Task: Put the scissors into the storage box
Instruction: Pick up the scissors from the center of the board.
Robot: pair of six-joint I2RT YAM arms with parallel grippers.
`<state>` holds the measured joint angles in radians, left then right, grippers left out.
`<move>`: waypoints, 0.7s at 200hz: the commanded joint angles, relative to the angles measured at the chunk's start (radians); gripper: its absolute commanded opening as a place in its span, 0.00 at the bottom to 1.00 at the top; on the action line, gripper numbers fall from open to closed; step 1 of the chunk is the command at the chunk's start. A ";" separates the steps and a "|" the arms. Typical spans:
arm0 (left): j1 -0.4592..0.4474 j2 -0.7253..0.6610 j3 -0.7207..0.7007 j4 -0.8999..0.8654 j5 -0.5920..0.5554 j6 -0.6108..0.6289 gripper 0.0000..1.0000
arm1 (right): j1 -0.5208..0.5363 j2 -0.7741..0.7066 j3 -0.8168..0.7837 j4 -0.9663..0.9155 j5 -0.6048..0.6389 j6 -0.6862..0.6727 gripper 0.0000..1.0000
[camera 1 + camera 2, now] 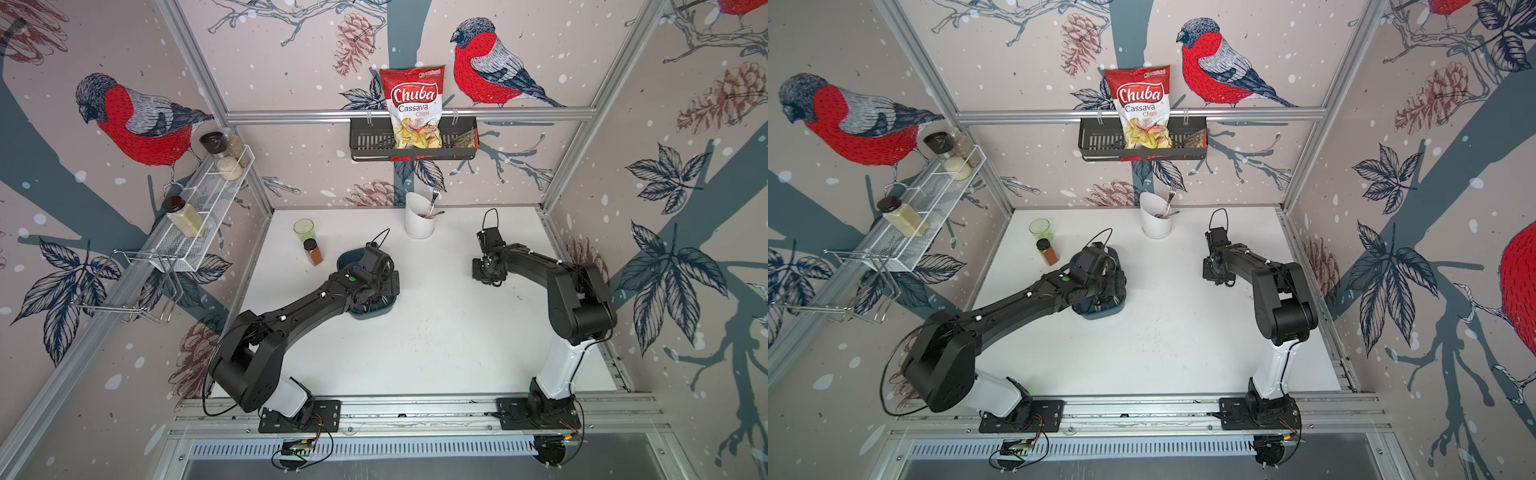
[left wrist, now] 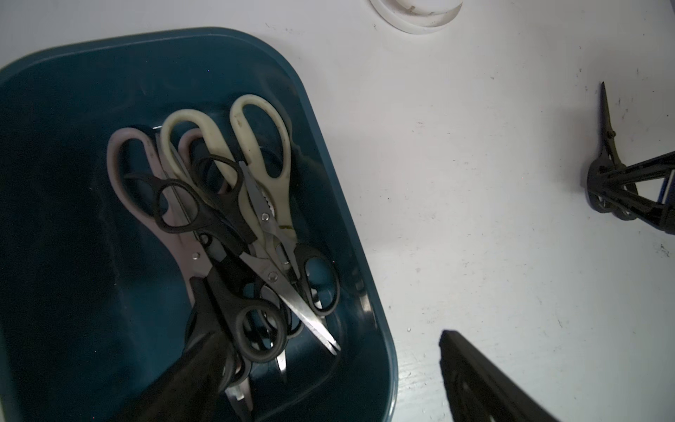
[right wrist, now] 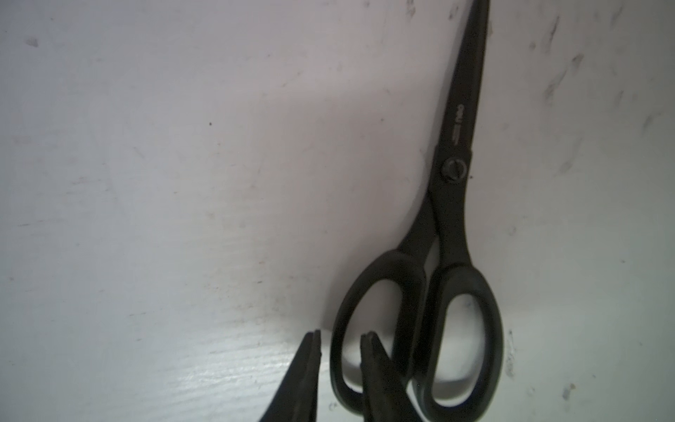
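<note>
The storage box (image 2: 73,91) is a dark teal tub, mostly hidden under my left wrist in both top views (image 1: 374,312) (image 1: 1100,313). Several scissors lie piled in it: a cream-handled pair (image 2: 255,146), a pink-handled pair (image 2: 120,164) and black-handled ones (image 2: 175,208). My left gripper (image 2: 328,338) hangs open above the pile, holding nothing. All-black scissors (image 3: 456,219) lie on the white table at the right. My right gripper (image 3: 341,334) stands narrowly open astride one handle loop, one finger inside it and one outside, with slivers of table showing beside the loop.
A white cutlery cup (image 1: 419,220) with a fork (image 1: 434,195) stands at the back. A green cup (image 1: 303,229) and a spice bottle (image 1: 313,252) sit just left of the box. A black wall basket (image 1: 370,143) and a wire shelf (image 1: 208,208) hang on the walls.
</note>
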<state>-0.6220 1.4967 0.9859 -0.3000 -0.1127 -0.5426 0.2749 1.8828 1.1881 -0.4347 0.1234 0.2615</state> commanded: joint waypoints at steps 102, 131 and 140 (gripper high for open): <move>-0.002 -0.015 -0.002 -0.010 -0.026 0.009 0.95 | -0.007 0.030 -0.051 0.025 -0.009 0.023 0.12; -0.002 -0.018 -0.004 -0.010 -0.028 0.007 0.95 | -0.011 0.029 -0.053 0.025 -0.008 0.024 0.06; -0.002 -0.018 -0.005 -0.010 -0.029 0.008 0.95 | -0.013 0.027 -0.053 0.026 -0.010 0.024 0.02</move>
<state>-0.6220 1.4860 0.9848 -0.3004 -0.1310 -0.5430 0.2676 1.8961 1.1461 -0.3370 0.1184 0.2848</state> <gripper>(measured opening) 0.948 0.100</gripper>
